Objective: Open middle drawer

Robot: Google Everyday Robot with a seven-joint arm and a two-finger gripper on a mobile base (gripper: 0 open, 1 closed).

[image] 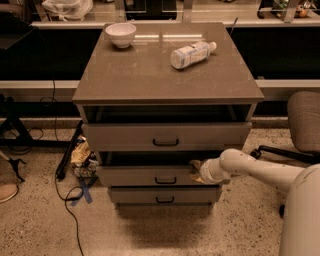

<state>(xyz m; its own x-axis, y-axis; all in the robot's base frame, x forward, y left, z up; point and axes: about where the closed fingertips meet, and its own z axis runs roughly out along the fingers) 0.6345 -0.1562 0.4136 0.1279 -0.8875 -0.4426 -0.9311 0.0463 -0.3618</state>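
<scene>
Camera view: the only feed I have; it looks down on the front of a grey cabinet (165, 75) on a speckled floor.
Drawers: I count three grey fronts, one above another, each with one small black bar handle.
Top drawer (125, 136): the tallest front, with a dark gap between it and the cabinet top.
Middle drawer (140, 176): directly below the top one, its handle (165, 180) at centre; a dark strip shows above its front.
Bottom drawer (135, 195): the narrowest front, lowest of the three.
Gripper (196, 170): I see one, at the right end of the middle drawer's upper edge, right of the handle and not on it.
Grip state: I cannot tell whether it is released or clenched.
Arm (255, 171): one white arm, reaching in from the right and covering the right end of the middle front.
On the cabinet top: one white bowl (120, 34) at the back left and one bottle (192, 54) lying on its side at the back right, well apart.
Left of the cabinet: crumpled wrappers (81, 156) against its side, a black cable (67, 207) trailing over the floor, blue tape (82, 191) on the floor.
Right: one chair (305, 120) behind the arm.
Far back left: a plastic bag (67, 7) on the counter.
</scene>
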